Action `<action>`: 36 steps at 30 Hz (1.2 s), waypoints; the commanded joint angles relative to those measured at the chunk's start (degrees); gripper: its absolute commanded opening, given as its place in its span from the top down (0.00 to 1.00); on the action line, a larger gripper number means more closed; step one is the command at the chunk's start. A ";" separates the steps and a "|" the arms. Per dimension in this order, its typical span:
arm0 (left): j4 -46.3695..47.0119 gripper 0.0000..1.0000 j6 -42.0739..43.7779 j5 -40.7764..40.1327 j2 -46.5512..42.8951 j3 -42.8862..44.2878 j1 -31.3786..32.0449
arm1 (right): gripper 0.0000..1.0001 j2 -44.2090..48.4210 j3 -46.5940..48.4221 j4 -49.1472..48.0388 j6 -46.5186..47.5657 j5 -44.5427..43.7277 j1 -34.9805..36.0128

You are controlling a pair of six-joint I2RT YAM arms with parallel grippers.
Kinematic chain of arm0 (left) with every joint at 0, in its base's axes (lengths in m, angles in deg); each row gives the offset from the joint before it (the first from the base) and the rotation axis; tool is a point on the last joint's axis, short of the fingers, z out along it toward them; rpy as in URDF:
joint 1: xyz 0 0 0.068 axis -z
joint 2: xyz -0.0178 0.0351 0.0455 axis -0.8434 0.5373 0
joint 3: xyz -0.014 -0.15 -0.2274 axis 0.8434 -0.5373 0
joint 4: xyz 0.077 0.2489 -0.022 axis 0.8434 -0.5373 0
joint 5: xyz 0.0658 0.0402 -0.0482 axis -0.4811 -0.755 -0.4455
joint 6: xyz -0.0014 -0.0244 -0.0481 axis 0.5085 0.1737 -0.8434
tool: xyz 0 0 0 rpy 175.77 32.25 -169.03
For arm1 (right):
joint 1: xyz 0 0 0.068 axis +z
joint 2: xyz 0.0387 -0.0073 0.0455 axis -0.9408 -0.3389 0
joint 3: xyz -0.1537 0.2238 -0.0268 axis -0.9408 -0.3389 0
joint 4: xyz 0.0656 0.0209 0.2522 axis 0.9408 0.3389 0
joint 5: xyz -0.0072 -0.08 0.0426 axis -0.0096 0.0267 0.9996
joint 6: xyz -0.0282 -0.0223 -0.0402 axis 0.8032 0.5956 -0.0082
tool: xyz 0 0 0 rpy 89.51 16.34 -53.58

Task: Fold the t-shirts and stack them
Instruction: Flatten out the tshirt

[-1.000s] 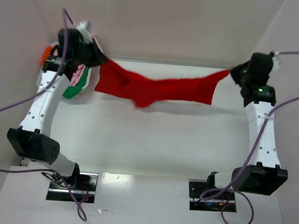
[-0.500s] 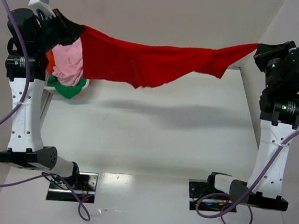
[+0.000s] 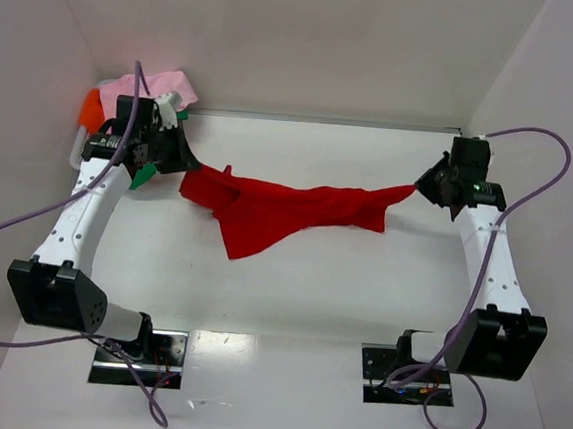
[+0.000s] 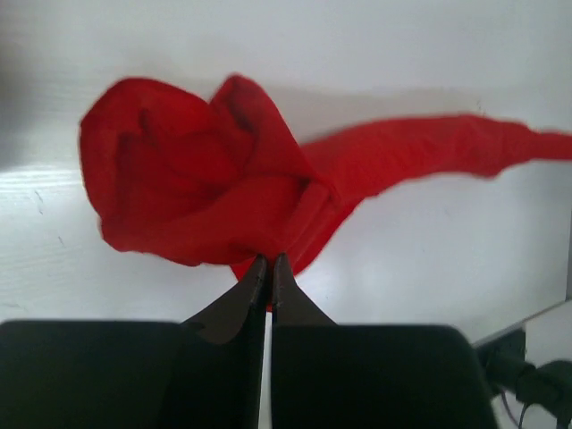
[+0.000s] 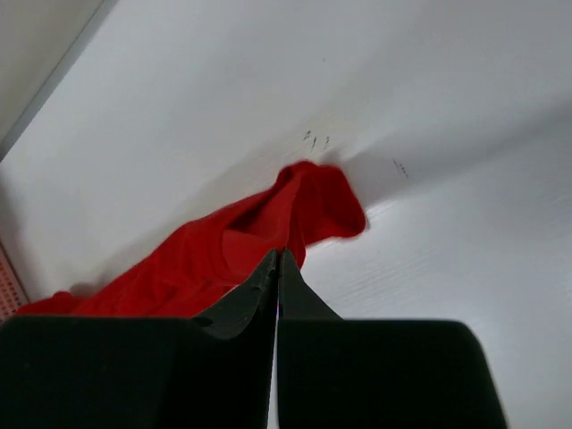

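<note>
My left claw (image 4: 270, 259) is pressed together on a bunched edge of the red t-shirt (image 3: 287, 210). My right claw (image 5: 278, 255) is pinched tight on the opposite end. The shirt hangs between them as a twisted, sagging band, with one loose flap drooping toward me from its middle. I cannot tell whether that flap touches the worktop (image 3: 289, 305) or only hangs just above it.

I read this step as spreading the shirt flat before the first fold. To do it well, I would draw both ends apart evenly until the twist opens. Then I would lower the two claws together, so the cloth lands in one layer rather than in a rope. Both grips are on gathered cloth, so a hard tug could slip a corner. The crumpled lump by the left claw will likely need a shake.

Beyond the shirt's left end, close behind the left wrist, lie the pink t-shirt (image 3: 157, 88), the orange t-shirt (image 3: 91, 109) and a glimpse of the green t-shirt (image 3: 146, 173). Below and in front of the shirt the worktop is smooth, white and slightly glossy. Plain white walls (image 3: 311, 46) enclose it behind the shirt and at both its ends.
</note>
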 commanded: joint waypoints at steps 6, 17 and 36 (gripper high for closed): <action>-9.03 1.00 3.73 -8.61 -5.97 -0.75 9.22 | 1.00 8.22 1.14 5.23 3.84 -1.89 2.03; -13.24 1.00 3.65 -8.03 -5.86 14.82 10.80 | 1.00 9.63 8.10 9.68 5.86 -3.64 5.01; -8.23 1.00 1.36 -15.07 -4.97 12.16 9.57 | 1.00 4.79 12.37 7.49 7.45 -0.92 2.47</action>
